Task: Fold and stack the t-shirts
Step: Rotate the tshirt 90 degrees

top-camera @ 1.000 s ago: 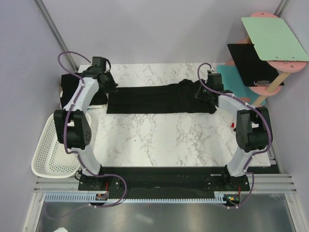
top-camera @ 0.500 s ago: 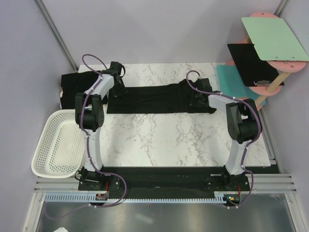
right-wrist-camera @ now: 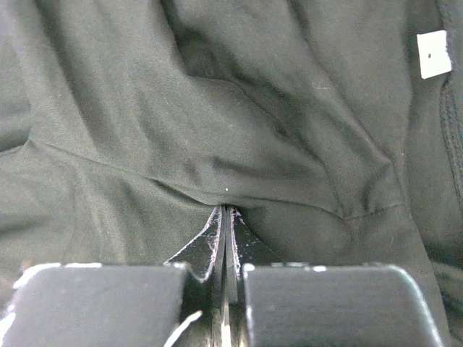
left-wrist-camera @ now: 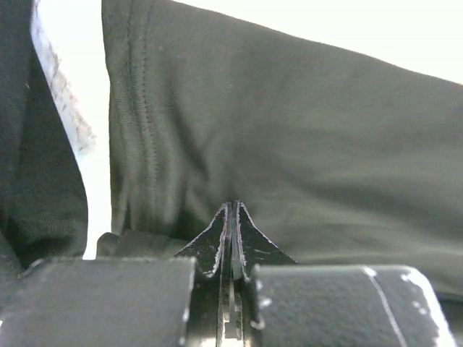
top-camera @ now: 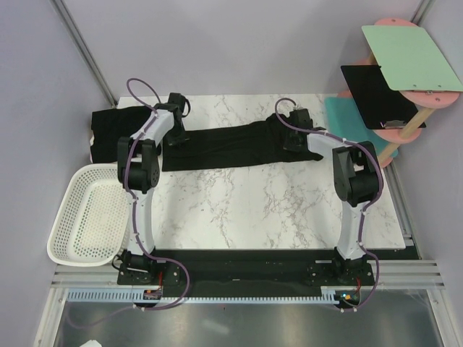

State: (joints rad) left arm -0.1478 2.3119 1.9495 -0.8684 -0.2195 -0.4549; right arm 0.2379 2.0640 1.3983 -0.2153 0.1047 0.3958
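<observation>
At the table's (top-camera: 239, 210) far side, the shirt (top-camera: 224, 148) was pressed from above by the shut left gripper (left-wrist-camera: 232, 210) and right gripper (right-wrist-camera: 224, 213); it was being slid along the table to straighten it.

Layout, top view:

1. One t-shirt (top-camera: 224, 147) lies lengthwise, left to right, on the far half of the counter (top-camera: 239, 210).
2. My left fingers (left-wrist-camera: 215, 240) sit on its left end. My right fingers (right-wrist-camera: 208, 247) sit on its right end.
3. A second t-shirt (top-camera: 108, 129) lies at the far-left corner, left of my left arm.
4. The basket (top-camera: 56, 242) sits off the counter's left edge, on the near side.
5. The rack (top-camera: 406, 130) stands beyond the far-right corner. It carries a mat (top-camera: 341, 116) lowest, a clipboard (top-camera: 372, 94) above it and a flat board (top-camera: 412, 58) on top.
</observation>
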